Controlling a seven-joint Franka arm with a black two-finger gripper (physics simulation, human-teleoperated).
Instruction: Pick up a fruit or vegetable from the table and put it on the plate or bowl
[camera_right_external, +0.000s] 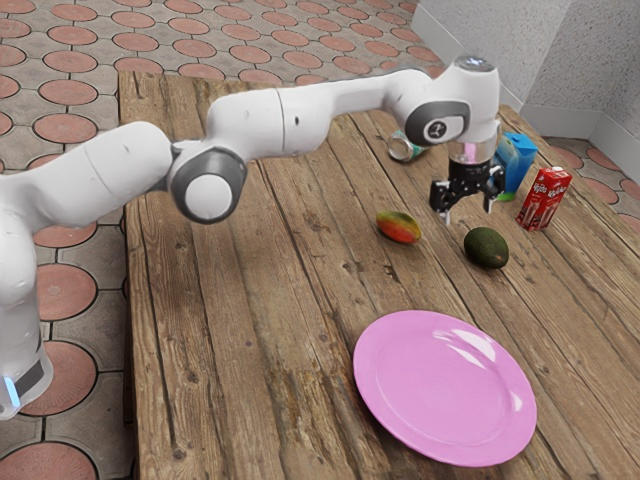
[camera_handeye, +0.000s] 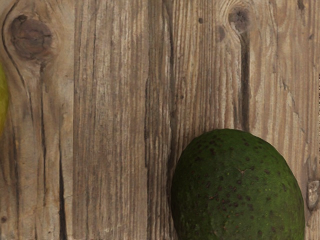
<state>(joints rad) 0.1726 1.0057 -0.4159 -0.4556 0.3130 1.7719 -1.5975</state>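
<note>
My claw (camera_right_external: 468, 206) hangs above the wooden table (camera_right_external: 260, 330) and points straight down. Its two black fingers (camera_right_external: 445, 208) stand apart with nothing between them, so the claw is released and it grasps nothing. It touches neither the wood nor any fruit.

Just beside my claw, lower and a little toward the exterior view's right, the avocado (camera_right_external: 487, 247) lies on the planks. It is dark green and egg-shaped. In the wrist view the avocado (camera_handeye: 237, 187) is close under my hand, its skin rough with small brown dots, and around it there is bare wood with knots and long cracks. A yellow-green sliver (camera_handeye: 2, 97) shows at the border of that view, well apart from the avocado; I cannot tell for sure what it is.

On the other side of my claw, toward the exterior view's left, the mango (camera_right_external: 398, 227) lies on the planks, coloured red, orange and green. The two fruits do not touch, and my claw is above the gap between them.

The pink plate (camera_right_external: 445, 387) rests flat on the table, nearer to the camera and apart from both fruits, which both lie on the wood.

Behind my claw stands a blue carton (camera_right_external: 520, 160), and near it, toward the exterior view's right, a red carton (camera_right_external: 544, 198) stands upright. A metal can (camera_right_external: 405, 150) is partly hidden behind my arm
</note>
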